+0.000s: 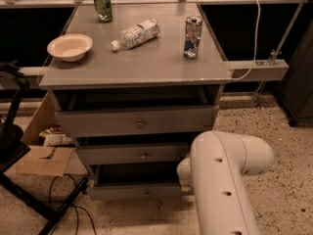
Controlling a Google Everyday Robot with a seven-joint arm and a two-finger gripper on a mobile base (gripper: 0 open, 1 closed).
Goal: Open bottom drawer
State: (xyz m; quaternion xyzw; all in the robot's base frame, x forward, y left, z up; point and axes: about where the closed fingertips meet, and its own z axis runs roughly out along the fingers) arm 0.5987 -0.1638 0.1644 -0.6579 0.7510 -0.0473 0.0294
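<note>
Camera view looks down on a grey cabinet (137, 67) with three drawers. The bottom drawer (132, 191) is the lowest one, near the floor. It stands pulled out a little, and a dark gap shows above its slim front. The middle drawer (129, 154) and the top drawer (137, 122) are above it, each with a small round knob.

The white arm (222, 180) comes from the lower right, and its rounded end is just beside the right end of the bottom drawer. The gripper is hidden behind this arm, so I cannot tell if it holds anything.

On the top are a bowl (69, 47), a green can (102, 5), a bottle (134, 34) lying on its side and a silver can (193, 37) standing upright.
</note>
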